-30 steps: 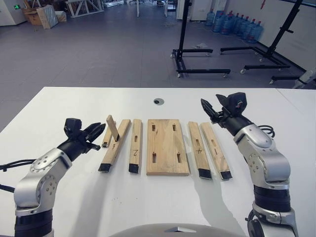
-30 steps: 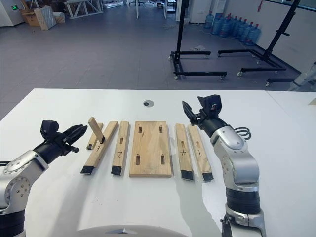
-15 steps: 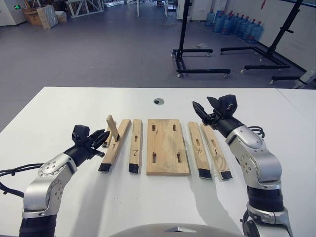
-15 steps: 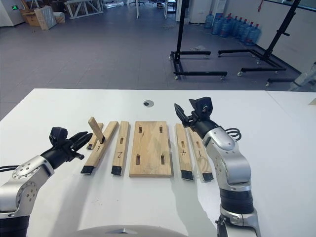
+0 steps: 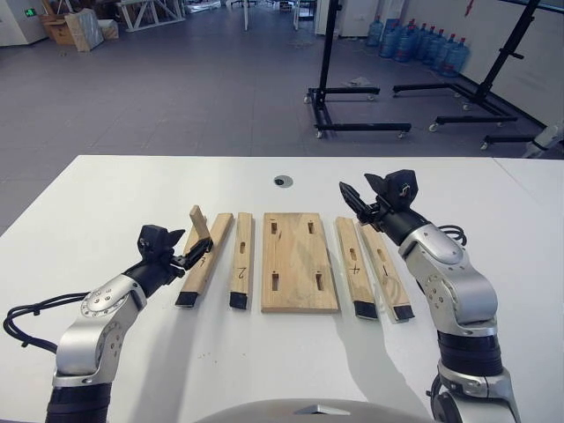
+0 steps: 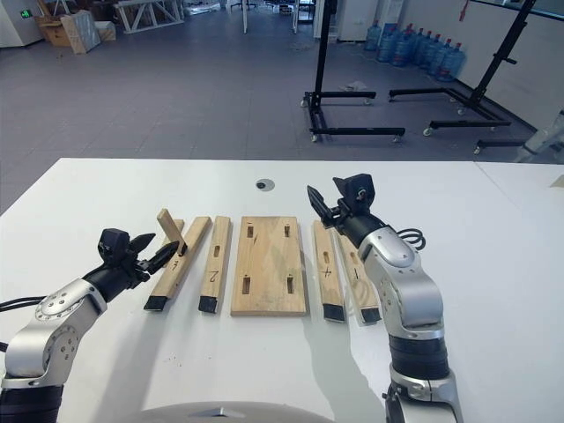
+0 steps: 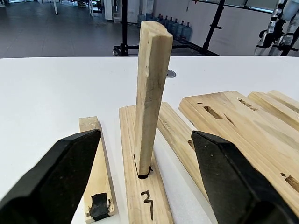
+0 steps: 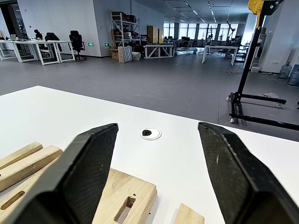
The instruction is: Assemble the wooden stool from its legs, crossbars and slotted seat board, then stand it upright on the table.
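Bright, even light from overhead. The white table (image 5: 106,189) reflects strongly, without hard glare. The legs (image 5: 241,256) cast only faint, short shadows. The far hall floor (image 5: 176,88) is dimmer, with soft sheen.

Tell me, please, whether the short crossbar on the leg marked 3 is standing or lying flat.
Standing, leaning slightly: the crossbar rises from a slot in the leg, which lies flat.

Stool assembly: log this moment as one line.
left claw: open, flanking upright crossbar on leg 3 | right claw: open, near right legs | seat board: flat
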Controlling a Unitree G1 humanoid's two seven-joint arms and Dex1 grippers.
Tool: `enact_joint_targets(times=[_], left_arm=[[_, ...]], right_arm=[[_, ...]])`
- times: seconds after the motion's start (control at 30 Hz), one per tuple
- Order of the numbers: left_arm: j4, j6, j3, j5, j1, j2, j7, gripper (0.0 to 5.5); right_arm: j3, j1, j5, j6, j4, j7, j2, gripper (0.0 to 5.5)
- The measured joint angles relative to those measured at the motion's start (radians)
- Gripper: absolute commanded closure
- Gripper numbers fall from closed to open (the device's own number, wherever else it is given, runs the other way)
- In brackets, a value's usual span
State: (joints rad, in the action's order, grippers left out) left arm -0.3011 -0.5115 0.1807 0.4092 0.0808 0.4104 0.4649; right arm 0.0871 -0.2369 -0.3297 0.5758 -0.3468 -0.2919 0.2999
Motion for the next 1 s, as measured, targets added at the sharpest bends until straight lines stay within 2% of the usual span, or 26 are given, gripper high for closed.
enact_joint_targets(times=[0.17, 0.33, 0.53, 0.67, 0.9, 1.0], left_arm=[[0.031, 0.019, -0.015, -0.031, -0.004, -0.019, -0.04, 1.29], [0.067, 0.029, -0.04, -0.05, -0.059, -0.051, -0.065, 1.29], [0.083, 0.026, -0.048, -0.056, -0.153, -0.092, -0.105, 1.29], [0.081, 0.02, -0.046, -0.047, -0.207, -0.095, -0.114, 1.29], [0.087, 0.014, -0.046, -0.048, -0.244, -0.084, -0.115, 1.29], [0.091, 0.011, -0.048, -0.05, -0.256, -0.077, -0.114, 1.29]], right_arm=[[-0.025, -0.008, 0.012, -0.003, 0.017, -0.011, -0.001, 2.35], [-0.101, -0.008, 0.037, -0.022, 0.022, -0.06, 0.008, 2.35], [-0.264, 0.01, 0.086, -0.068, 0.072, -0.192, 0.037, 2.35], [-0.362, 0.013, 0.133, -0.116, 0.141, -0.232, 0.016, 2.35], [-0.398, -0.037, 0.165, -0.139, 0.213, -0.213, -0.073, 2.35], [-0.277, -0.072, 0.166, -0.144, 0.225, -0.194, -0.016, 2.35]])
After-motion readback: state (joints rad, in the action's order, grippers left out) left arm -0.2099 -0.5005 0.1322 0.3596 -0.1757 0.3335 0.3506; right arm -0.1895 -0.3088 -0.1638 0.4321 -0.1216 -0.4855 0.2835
